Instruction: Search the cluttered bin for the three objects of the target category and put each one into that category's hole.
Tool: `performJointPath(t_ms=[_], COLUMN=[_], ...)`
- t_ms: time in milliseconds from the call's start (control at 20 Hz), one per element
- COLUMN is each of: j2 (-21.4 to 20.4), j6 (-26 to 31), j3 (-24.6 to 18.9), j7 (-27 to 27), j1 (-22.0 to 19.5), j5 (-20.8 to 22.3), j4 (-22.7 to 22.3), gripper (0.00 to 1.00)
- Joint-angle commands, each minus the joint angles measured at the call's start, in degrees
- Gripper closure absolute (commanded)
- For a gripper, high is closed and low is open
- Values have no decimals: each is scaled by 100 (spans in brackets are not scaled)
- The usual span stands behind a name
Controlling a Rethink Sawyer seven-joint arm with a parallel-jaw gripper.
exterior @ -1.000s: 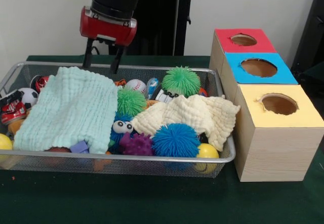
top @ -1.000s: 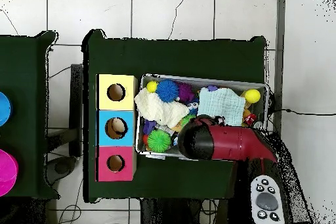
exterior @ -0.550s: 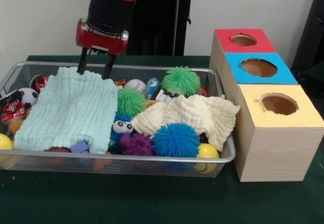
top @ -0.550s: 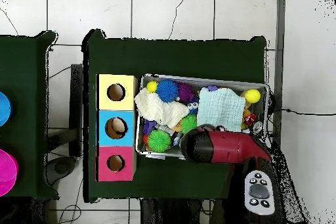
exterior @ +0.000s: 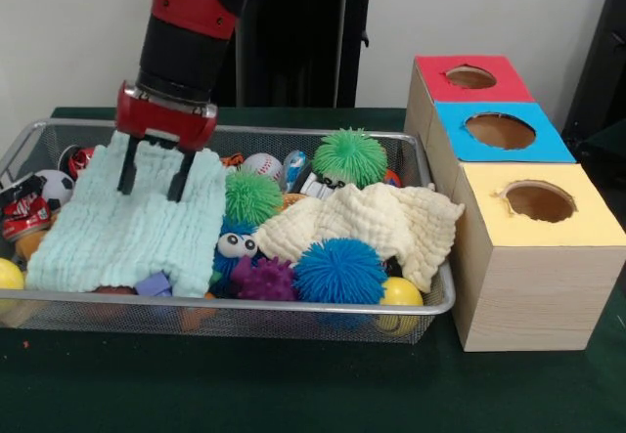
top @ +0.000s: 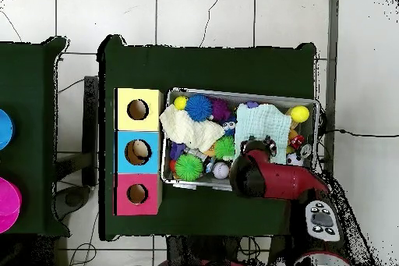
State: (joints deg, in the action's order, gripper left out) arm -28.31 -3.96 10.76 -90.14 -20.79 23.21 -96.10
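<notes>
The claw (exterior: 152,181) has dropped from above the bin's (exterior: 293,308) back rim onto the mint cloth (exterior: 127,223), prongs apart, likely to uncover hidden toys.

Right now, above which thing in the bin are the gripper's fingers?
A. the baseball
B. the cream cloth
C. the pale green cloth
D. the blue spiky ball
C: the open gripper hangs with both fingers over the pale green cloth, at the basket's end away from the boxes.

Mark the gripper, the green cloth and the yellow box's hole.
gripper (exterior: 151,183), front view, midway between its fingertips
green cloth (exterior: 108,233), front view, middle of the cloth
yellow box's hole (exterior: 539,201), front view, inside the opening
</notes>
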Motion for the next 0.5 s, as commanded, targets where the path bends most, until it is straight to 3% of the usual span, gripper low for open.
performJointPath(t_ms=[50, 200, 400, 450, 500], j2=[855, 1119, 1202, 1178, 1152], j6=[-1390, -1339, -622, -380, -229], j3=[-351, -500, -1161, -1373, -1410], j7=[-1005, -881, -655, -561, -543], j1=[-356, -518, -1000, -1147, -1150], j5=[235, 194, 291, 323, 256], j4=[79, 181, 153, 116, 91], gripper=[0, 0, 0, 100, 100])
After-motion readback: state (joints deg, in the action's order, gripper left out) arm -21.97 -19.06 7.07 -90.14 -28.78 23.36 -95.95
